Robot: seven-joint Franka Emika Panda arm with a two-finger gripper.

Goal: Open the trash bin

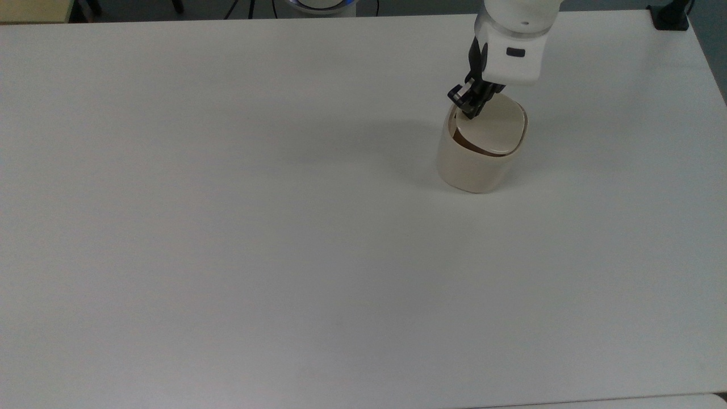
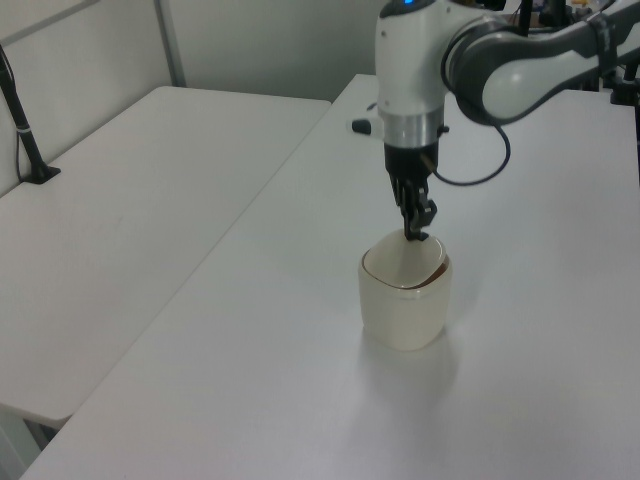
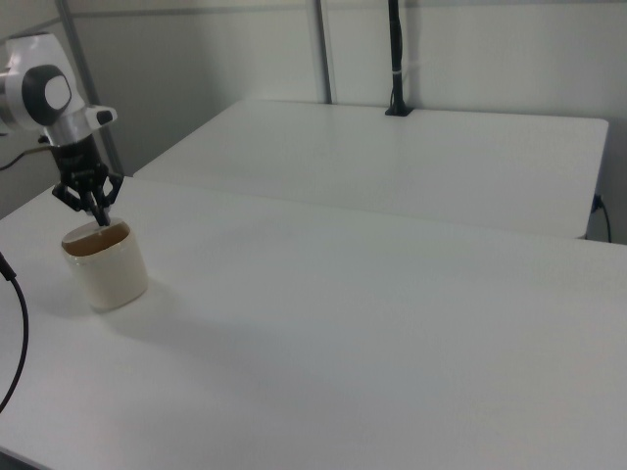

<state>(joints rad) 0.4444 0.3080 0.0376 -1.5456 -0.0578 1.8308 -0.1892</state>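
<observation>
The trash bin (image 1: 476, 153), cream with a rounded-square body, is seen standing upright on the white tabletop (image 1: 227, 227), toward the top view's upper right, well away from the near edge. Its lid (image 1: 493, 128) is tilted: the edge toward the top view's left is raised and a brownish crescent of interior (image 1: 463, 143) is exposed along the rim below it, while the edge toward the top view's right stays down at the rim. The claw (image 1: 469, 104) is held directly over the bin's upper-left corner in the top view, pointing down, its black fingertips (image 1: 472, 112) at the raised corner of the lid; whether they touch the lid cannot be told. The fingers are seen drawn close together, clenched, with nothing gripped between them. In the left view the claw (image 2: 415, 222) hangs straight down from the white wrist, its tip just above the far rim of the bin (image 2: 405, 305), and the lid (image 2: 403, 262) is seen lifted at the far side with a thin dark gap along the left view's right rim. In the right view the bin (image 3: 105, 266) sits at the right view's far left on the tabletop (image 3: 343, 333), brownish inside at the top, and the claw (image 3: 97, 206) is just above its back rim. A second white table (image 2: 110, 220) is seen beside the tabletop in the left view, with a black post (image 2: 25, 140) clamped at its edge.
</observation>
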